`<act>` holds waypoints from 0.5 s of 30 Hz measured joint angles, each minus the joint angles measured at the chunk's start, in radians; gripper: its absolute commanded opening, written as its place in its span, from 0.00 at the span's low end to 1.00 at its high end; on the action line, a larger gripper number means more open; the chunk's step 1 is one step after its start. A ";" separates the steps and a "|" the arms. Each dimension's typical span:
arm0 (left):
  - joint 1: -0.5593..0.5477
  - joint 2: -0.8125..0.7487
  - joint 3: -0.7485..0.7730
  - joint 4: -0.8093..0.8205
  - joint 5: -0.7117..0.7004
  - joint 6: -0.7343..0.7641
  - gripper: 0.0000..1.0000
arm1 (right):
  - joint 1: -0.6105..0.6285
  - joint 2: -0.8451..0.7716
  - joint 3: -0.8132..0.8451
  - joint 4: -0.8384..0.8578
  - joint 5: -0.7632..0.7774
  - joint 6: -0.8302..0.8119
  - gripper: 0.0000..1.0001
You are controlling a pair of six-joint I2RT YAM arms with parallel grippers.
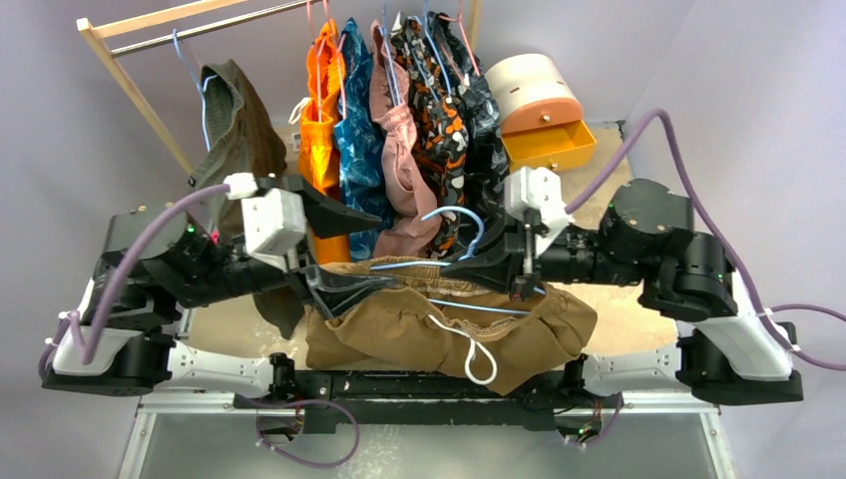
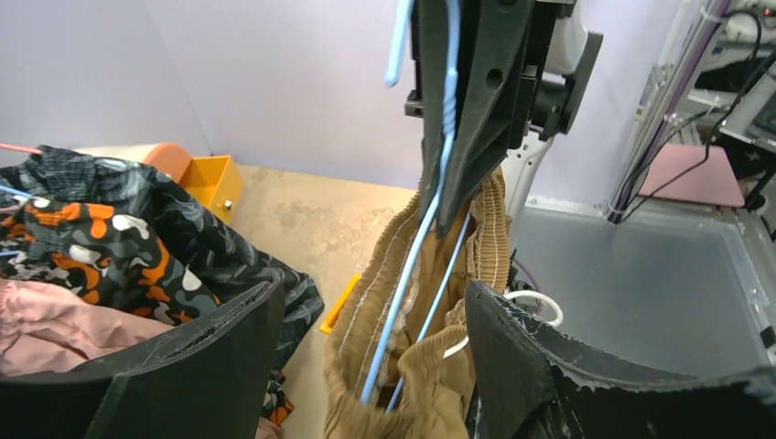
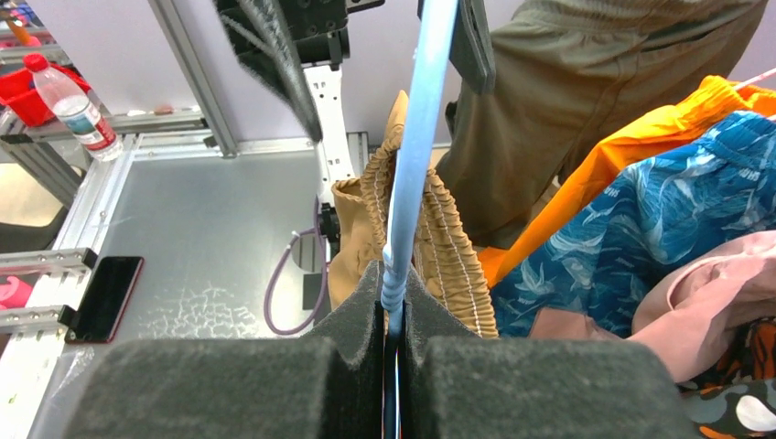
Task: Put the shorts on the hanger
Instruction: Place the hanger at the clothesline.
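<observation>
The tan-brown shorts [image 1: 449, 334] hang bunched at the table's near edge, their white drawstring [image 1: 477, 354] looping down. The light-blue hanger [image 1: 451, 213] lies across their waistband. My right gripper [image 1: 469, 267] is shut on the hanger [image 3: 416, 137] close to the gathered waistband [image 3: 448, 247]. In the left wrist view the hanger's two thin bars [image 2: 412, 265] run down into the shorts' waist opening [image 2: 366, 320]. My left gripper [image 2: 373, 287] is open, one finger on each side of that waistband end. From above, the left gripper [image 1: 384, 249] sits at the shorts' left end.
A wooden rack [image 1: 130, 80] at the back carries a dark olive garment [image 1: 234, 130], orange shorts [image 1: 321, 110] and several patterned clothes just behind both grippers. An orange drawer box [image 1: 544, 120] stands back right. A water bottle [image 3: 73, 105] and phone [image 3: 105, 297] lie off the table.
</observation>
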 measured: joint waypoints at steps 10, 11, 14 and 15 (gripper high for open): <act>0.000 0.092 -0.012 -0.052 0.048 0.039 0.64 | 0.000 0.032 -0.005 -0.001 -0.020 0.000 0.00; 0.000 0.096 -0.013 -0.059 0.051 0.042 0.62 | 0.000 0.029 -0.005 -0.001 -0.025 0.000 0.00; 0.000 0.100 -0.014 -0.071 0.055 0.049 0.51 | 0.000 0.027 -0.005 -0.001 -0.029 0.000 0.00; 0.000 0.100 -0.014 -0.071 0.055 0.049 0.47 | 0.000 0.027 -0.005 -0.002 -0.031 0.000 0.00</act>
